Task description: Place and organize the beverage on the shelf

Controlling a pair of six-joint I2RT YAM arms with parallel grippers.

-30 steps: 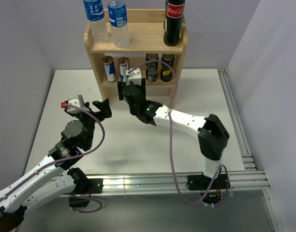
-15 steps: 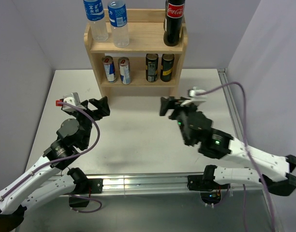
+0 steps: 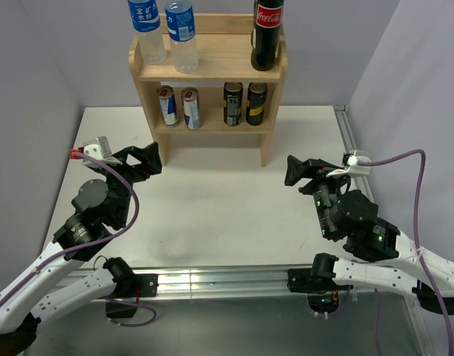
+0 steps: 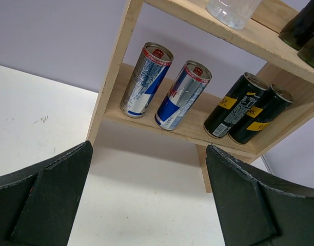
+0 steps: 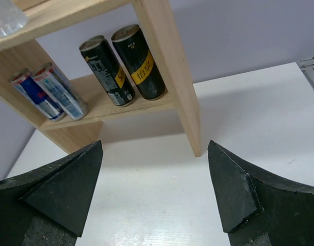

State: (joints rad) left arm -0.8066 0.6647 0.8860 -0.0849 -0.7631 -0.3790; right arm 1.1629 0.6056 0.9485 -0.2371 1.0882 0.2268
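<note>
The pale wood shelf (image 3: 219,58) stands at the table's back. Its top board holds two water bottles (image 3: 147,30) (image 3: 182,33) and two cola bottles (image 3: 266,33). Its lower tier holds two blue-silver cans (image 3: 179,107) on the left and two black cans (image 3: 245,103) on the right, all upright. My left gripper (image 3: 147,158) is open and empty, in front of the shelf's left side. My right gripper (image 3: 297,169) is open and empty, right of the shelf's right panel. The left wrist view shows the open gripper (image 4: 148,154), blue-silver cans (image 4: 145,81) and black cans (image 4: 234,105). The right wrist view shows the open gripper (image 5: 154,146), black cans (image 5: 139,61) and shelf panel (image 5: 170,77).
The white table (image 3: 212,200) is bounded by grey walls at the left, back and right. An aluminium rail (image 3: 360,178) runs along the right edge and another (image 3: 212,278) along the front, where the arm bases sit.
My right arm has pulled back from the shelf's lower tier to the front right, its gripper empty. My left gripper has drifted a little to the left.
</note>
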